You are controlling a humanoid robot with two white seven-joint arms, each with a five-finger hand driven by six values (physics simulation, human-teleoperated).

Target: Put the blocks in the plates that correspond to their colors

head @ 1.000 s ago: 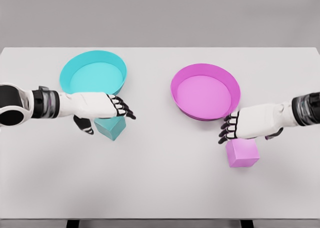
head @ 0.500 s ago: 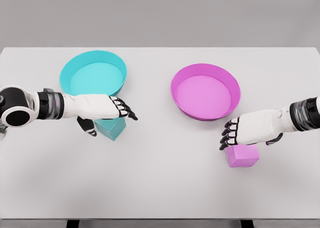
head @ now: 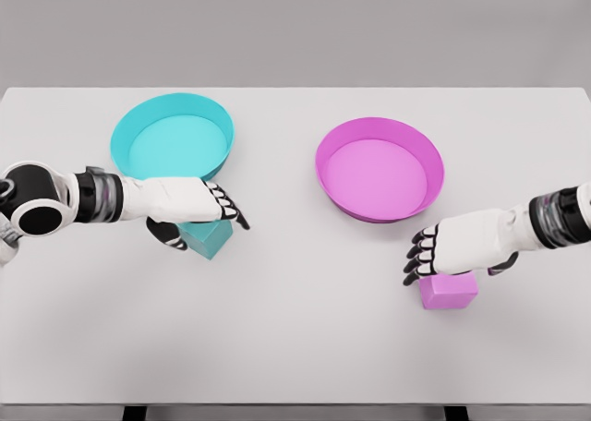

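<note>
A teal block [head: 211,240] lies on the white table [head: 295,338], just in front of the teal plate [head: 119,142]. My left hand [head: 205,227] sits low over the block, fingers [head: 229,210] stretched across its top and thumb down on its left side, still open. A pink block [head: 450,291] lies right of centre, in front of the pink plate [head: 435,165]. My right hand [head: 452,266] covers the block's top edge. Its fingers [head: 417,255] hang past the block's left side and its thumb is at the right. Both blocks rest on the table.
Both plates are round and shallow and hold nothing. They stand side by side at the back half of the table, with a gap between them. The table's front edge runs along the bottom of the view.
Both hands have come down and nearer to me onto their blocks. The right one now overlaps the pink block's top, and the left one's thumb is closer to the teal block.
</note>
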